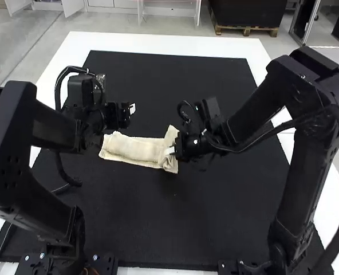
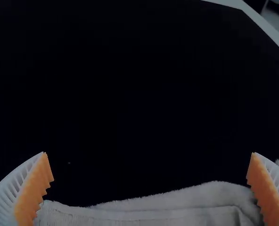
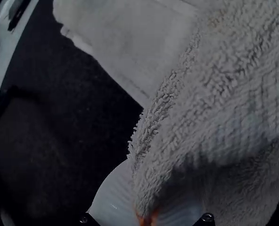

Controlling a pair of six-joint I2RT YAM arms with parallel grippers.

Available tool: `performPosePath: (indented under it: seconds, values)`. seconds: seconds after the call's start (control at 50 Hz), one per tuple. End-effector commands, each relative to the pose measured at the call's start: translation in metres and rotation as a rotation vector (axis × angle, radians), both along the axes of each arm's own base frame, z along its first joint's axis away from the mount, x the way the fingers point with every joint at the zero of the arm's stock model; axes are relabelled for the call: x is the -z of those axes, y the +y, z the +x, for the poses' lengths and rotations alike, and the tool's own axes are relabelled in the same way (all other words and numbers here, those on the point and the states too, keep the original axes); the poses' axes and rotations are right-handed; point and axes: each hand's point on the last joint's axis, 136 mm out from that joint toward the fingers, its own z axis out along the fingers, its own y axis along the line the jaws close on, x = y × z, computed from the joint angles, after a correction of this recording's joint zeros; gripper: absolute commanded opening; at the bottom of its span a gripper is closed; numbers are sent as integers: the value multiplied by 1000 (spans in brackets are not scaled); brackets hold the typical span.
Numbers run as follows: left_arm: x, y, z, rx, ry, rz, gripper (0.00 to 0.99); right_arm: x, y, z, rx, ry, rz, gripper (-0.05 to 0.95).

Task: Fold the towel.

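The cream towel (image 1: pixel 136 150) lies as a narrow folded strip on the black mat, its right end bunched and lifted. At that right end my right gripper (image 1: pixel 170 150) is shut on the towel's edge. In the right wrist view the towel's fuzzy part (image 3: pixel 215 89) rises out of the right gripper (image 3: pixel 148 217). My left gripper (image 1: pixel 131 109) is above and beyond the strip's left part. The left wrist view has the left gripper (image 2: pixel 150 165) wide open, with the towel (image 2: pixel 177 209) low between its fingers.
The black mat (image 1: pixel 175 223) spreads around the towel, with the white table edge (image 1: pixel 158 41) beyond it. Both arms reach in from the sides, the left arm's wrist close to the towel's left end.
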Motion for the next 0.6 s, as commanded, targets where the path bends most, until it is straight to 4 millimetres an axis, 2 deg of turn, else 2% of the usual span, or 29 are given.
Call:
performPosePath:
  seconds: [0.0, 0.16, 0.3, 0.4, 0.58]
  values:
    - [-7, 0, -1, 6, -21, -13, 970, -25, 22, 12, -26, -67, 42, -23]
    - [-9, 0, -1, 0, -29, -20, 970, -29, 41, 19, -39, -86, 51, -23]
    - [-19, 5, 1, -23, -60, -24, 970, -23, 56, 21, -57, -80, 46, -23]
    - [-33, 24, 3, -93, -109, -14, 970, -17, 66, 20, -73, -73, 44, -21]
    - [-65, 74, 0, -238, -212, -8, 970, -14, 94, 17, -117, -77, 53, -20]
